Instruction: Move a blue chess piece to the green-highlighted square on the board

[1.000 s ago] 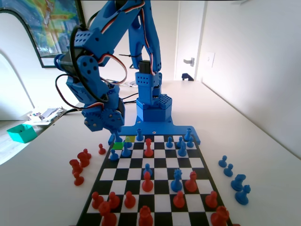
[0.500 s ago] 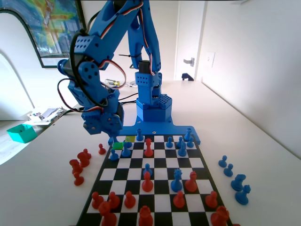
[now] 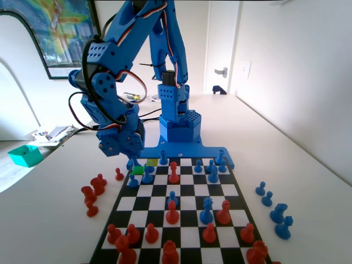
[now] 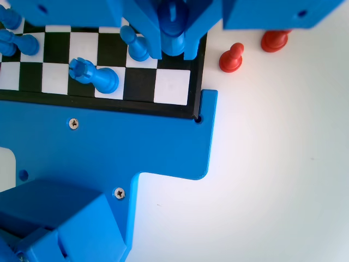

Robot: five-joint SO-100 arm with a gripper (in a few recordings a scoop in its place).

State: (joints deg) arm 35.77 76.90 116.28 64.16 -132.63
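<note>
My gripper [image 3: 131, 159] hangs low over the far left corner of the board [image 3: 192, 191], right at the green-highlighted square [image 3: 138, 170]. In the wrist view the gripper [image 4: 173, 53] is shut on the blue chess piece [image 4: 173, 30], one jaw pressed to each side of it. The piece stands upright over a black square in the board's [image 4: 139, 84] edge column, one row in from the corner. Whether its base touches the square I cannot tell.
A yellow-green square [image 3: 152, 162] lies just beyond the green one. Close by stand a blue pawn [image 3: 132, 180], another blue piece [image 3: 147, 175] and a red piece [image 3: 174, 173]. Red pieces [image 3: 93, 192] sit off the board's left, blue ones [image 3: 275, 209] off its right.
Since a second ago the gripper has dropped slightly. Over the last half second it has held still.
</note>
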